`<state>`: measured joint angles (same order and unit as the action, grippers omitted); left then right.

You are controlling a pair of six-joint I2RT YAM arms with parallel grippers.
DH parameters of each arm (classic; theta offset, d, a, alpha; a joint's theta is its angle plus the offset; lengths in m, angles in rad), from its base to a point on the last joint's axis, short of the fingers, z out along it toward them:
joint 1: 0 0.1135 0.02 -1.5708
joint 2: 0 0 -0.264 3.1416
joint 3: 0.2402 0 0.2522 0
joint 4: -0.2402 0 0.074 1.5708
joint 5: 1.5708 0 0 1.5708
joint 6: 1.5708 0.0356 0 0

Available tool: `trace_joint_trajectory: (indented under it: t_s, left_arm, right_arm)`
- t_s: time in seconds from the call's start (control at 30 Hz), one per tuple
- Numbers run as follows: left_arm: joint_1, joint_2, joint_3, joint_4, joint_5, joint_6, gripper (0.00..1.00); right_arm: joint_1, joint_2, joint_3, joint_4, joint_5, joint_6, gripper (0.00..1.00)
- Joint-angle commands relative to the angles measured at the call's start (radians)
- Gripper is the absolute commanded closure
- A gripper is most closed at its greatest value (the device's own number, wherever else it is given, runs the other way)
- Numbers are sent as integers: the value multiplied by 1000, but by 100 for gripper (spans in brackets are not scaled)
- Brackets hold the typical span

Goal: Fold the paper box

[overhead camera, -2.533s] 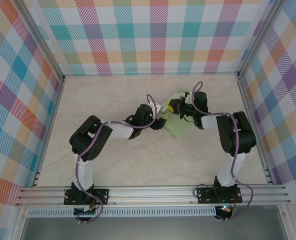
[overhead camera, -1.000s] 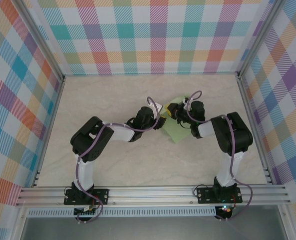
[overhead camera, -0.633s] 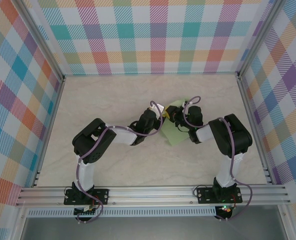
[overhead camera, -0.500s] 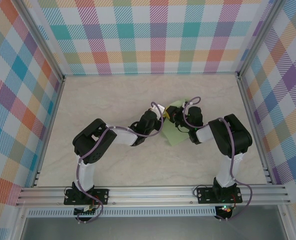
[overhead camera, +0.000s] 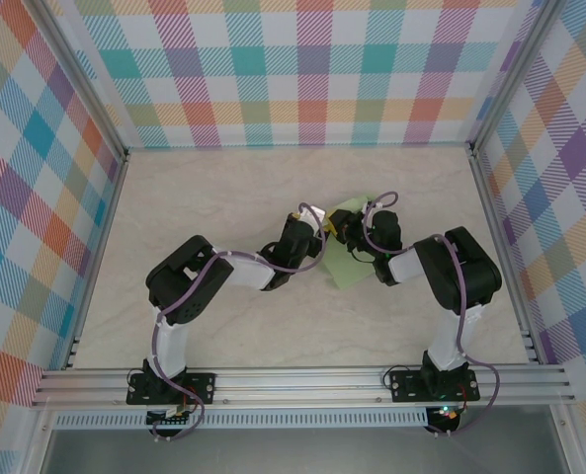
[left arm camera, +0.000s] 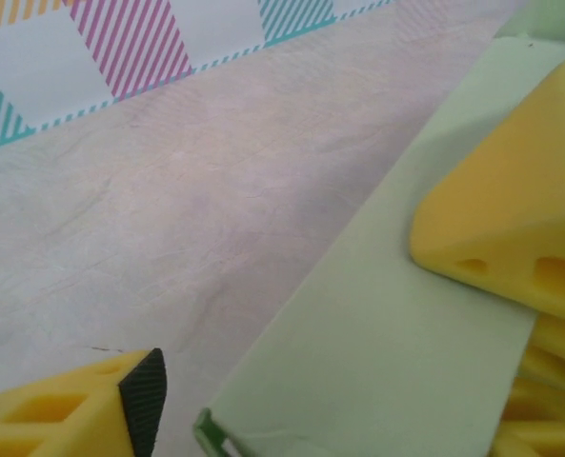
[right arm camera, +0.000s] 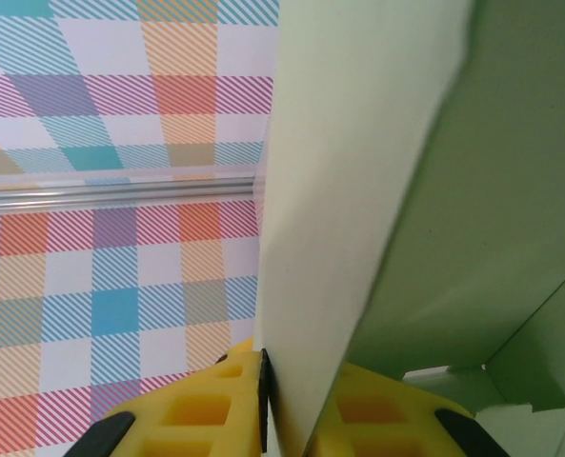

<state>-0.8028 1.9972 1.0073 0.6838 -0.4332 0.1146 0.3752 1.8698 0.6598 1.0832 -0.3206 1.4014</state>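
Note:
The paper box [overhead camera: 348, 265] is pale green card lying partly folded at mid-table between both arms. My right gripper [overhead camera: 344, 229] is shut on it. In the right wrist view an upright panel of the paper box [right arm camera: 358, 171] is pinched between the yellow fingers of the right gripper [right arm camera: 296, 386]. My left gripper [overhead camera: 321, 229] is at the box's left edge. In the left wrist view the paper box [left arm camera: 387, 324] lies flat between the left gripper's [left arm camera: 330, 405] jaws, which stand open. Its black-padded left finger [left arm camera: 141, 405] is clear of the card's edge.
The marble-look table [overhead camera: 213, 197] is enclosed by checked walls [overhead camera: 312, 79] at the back and sides. An aluminium rail [overhead camera: 302, 380] runs along the near edge, where both arm bases are bolted. Purple cables loop over both arms.
The right gripper and the box have drifted slightly toward the near edge. The left arm has stayed about where it was. The right gripper has kept hold of the card throughout.

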Motion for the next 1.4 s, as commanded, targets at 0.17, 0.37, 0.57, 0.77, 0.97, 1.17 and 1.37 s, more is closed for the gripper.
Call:
trace_joint_trajectory:
  t_s: [0.17, 0.37, 0.57, 0.77, 0.97, 1.17, 1.37]
  left_arm:
    - [7, -46, -85, 106, -35, -48, 3]
    - [9, -54, -98, 110, -14, -59, 7]
    - [10, -49, -73, 64, -77, -106, 19]
    - [13, -27, -15, -13, -76, -137, 36]
    - [13, -29, -23, 1, -94, -162, 76]
    - [14, -28, -15, -19, -131, -195, 88]
    - [18, -34, -16, -29, -162, -223, 86]
  right_arm:
    - [8, 5, -16, -55, 35, -7, 83]
    - [11, 6, -8, -54, 34, -1, 83]
    - [19, 4, 2, -61, 40, 1, 83]
    - [30, 3, 18, -69, 43, 1, 83]
    - [40, 5, 31, -77, 49, 5, 83]
    - [50, 8, 45, -90, 55, 10, 83]
    - [65, 7, 41, -93, 65, 21, 76]
